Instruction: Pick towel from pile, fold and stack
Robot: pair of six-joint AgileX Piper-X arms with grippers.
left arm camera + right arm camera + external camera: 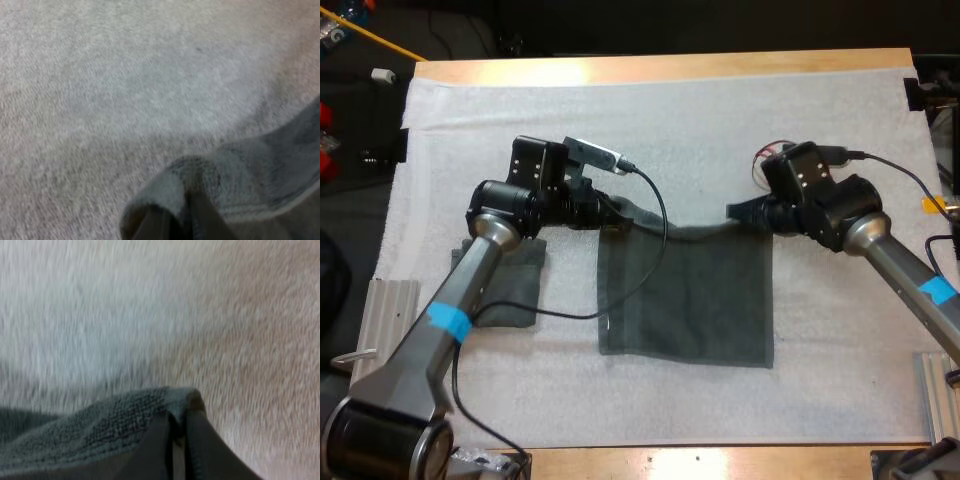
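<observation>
Your left gripper (611, 212) pinched one corner of the towel (685, 295), your right gripper (739, 211) pinched the other, with its edge stretched between them.

Robotics lab, test bench: two jointed metal machines, the left arm (480, 265) and the right arm (880, 245), are reaching in over a white mat (720, 120) that is covering nearly all of a plain wooden table (660, 68). Over the mat's middle, a dark grey-green towel (690, 300) is being held up by one edge between them. Ribbed metal blocks are sitting just off the mat's near left corner (390, 315) and near right corner (935, 380). Workshop clutter (382, 75) is lying beyond the mat's far left corner, off the table.
</observation>
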